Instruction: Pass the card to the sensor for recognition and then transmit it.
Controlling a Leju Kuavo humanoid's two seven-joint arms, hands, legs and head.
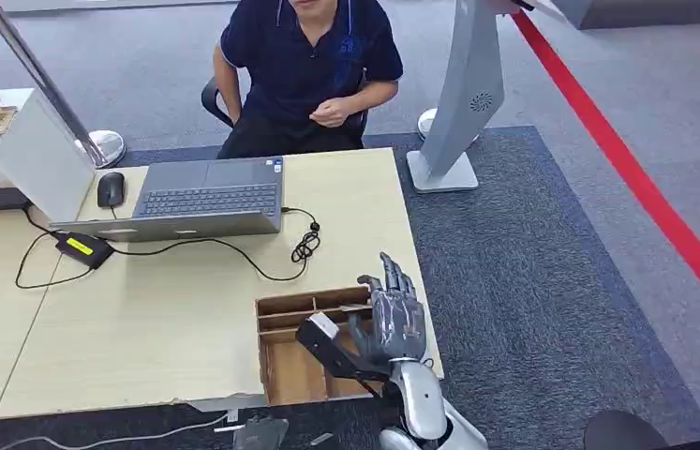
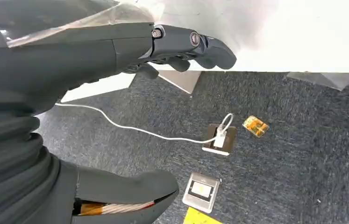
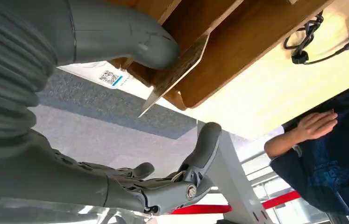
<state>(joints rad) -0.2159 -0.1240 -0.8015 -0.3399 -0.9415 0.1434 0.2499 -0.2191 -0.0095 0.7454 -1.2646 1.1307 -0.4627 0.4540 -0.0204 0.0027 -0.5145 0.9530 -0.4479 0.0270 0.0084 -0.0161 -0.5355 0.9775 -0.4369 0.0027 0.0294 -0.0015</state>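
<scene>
An open wooden box (image 1: 275,309) with dividers sits at the table's front right corner. My right hand (image 1: 393,323) is raised over its right end, fingers pointing up and spread. In the right wrist view the thumb (image 3: 130,39) touches a thin card (image 3: 178,70) standing on edge at the box (image 3: 238,51), while the fingers (image 3: 181,184) stay well apart from it. A small black device with a yellow label (image 1: 83,247), on a cable, lies left of centre. My left hand (image 2: 116,51) hangs beside the table over the carpet, holding nothing.
A laptop (image 1: 205,197) and a mouse (image 1: 111,188) sit at the far side, with a coiled black cable (image 1: 305,246) beside them. A person in a dark shirt (image 1: 308,66) sits behind the table. A grey stand (image 1: 458,103) rises at the right. Floor sockets (image 2: 219,139) and a white cable lie under my left hand.
</scene>
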